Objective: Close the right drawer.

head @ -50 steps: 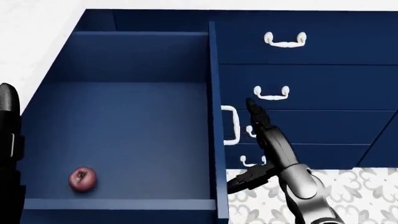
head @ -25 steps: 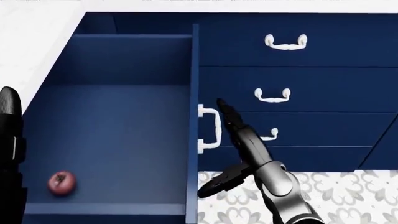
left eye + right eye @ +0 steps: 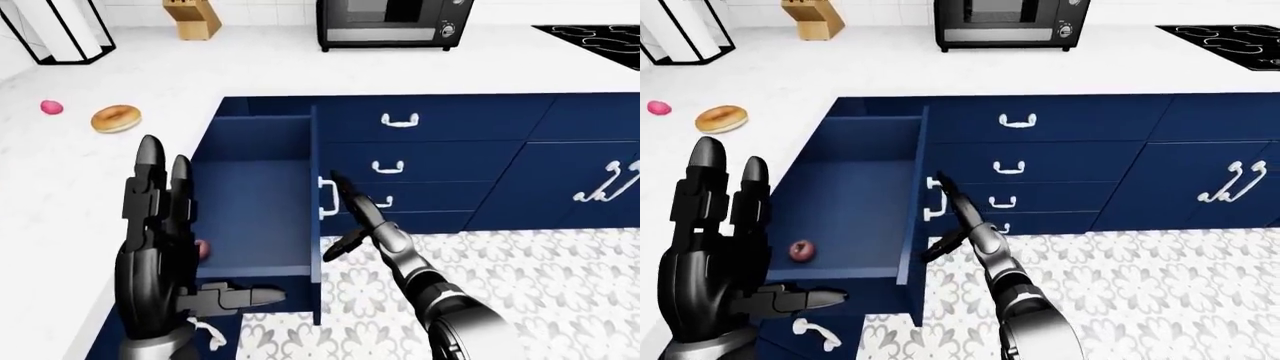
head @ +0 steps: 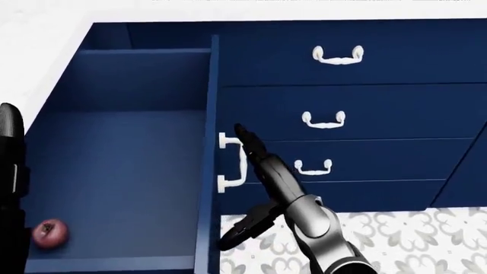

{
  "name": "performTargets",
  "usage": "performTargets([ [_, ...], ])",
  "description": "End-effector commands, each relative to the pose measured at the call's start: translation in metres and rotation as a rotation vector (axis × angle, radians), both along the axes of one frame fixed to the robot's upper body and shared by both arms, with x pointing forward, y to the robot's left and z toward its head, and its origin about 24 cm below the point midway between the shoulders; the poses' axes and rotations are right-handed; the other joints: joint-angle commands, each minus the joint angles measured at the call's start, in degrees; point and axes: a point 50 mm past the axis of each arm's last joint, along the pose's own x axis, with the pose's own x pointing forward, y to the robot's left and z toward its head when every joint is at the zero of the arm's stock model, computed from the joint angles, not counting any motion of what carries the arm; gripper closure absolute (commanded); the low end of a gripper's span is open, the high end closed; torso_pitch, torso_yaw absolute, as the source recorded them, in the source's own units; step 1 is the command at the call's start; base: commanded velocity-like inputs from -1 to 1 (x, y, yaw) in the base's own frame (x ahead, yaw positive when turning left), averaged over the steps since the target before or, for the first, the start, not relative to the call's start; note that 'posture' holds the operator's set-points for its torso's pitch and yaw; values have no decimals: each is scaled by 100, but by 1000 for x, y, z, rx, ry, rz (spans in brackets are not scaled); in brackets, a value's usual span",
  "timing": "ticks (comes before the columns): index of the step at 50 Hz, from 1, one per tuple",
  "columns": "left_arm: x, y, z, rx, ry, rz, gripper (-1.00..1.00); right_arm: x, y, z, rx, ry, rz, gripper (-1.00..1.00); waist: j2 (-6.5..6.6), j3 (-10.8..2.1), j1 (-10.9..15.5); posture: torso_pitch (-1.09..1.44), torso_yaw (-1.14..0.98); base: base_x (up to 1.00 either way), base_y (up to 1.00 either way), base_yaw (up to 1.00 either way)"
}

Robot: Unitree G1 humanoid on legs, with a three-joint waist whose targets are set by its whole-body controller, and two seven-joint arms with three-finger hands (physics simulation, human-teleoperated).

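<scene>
**Open-fingered push lined up on navy drawer front**

Right hand (image 4: pixel 251 171) stretched out, black fingers spread and gripping nothing, longest fingertip touching or just beside the white metal bow handle (image 4: pixel 230 161) on the front panel of the deep navy-blue wooden drawer (image 3: pixel 258 217). Drawer pulled far out from the bank of navy cabinets under the white table (image 3: pixel 200 75), off the corner at the left of the eye views. Inside, near the box's lower left corner, one small dark-red round fruit (image 3: pixel 801 250), loose and likely to roll on a hard shove. Rigid on its runners by the look of it, light for its size; flat panel beside the handle the best place to press, no grip needed. Left hand (image 3: pixel 160 247) raised, fingers straight and empty, beside the drawer's outer wall. Glazed ring doughnut (image 3: pixel 115 118) and black microwave oven (image 3: pixel 392 22) well apart on the table.
</scene>
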Motion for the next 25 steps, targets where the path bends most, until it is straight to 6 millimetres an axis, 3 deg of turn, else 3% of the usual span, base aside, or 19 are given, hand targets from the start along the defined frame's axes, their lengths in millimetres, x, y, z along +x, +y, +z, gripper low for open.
performTargets([
  [1,-5,-1,12,8,-76,-4,-100,6,21,23,8,-100,113,-100,21,-113,52,0,0,0,0,0],
  [25,-7,-1,14,5,-78,-6,-100,-2,46,19,-14,-70,215,-100,57,-145,54,0,0,0,0,0],
])
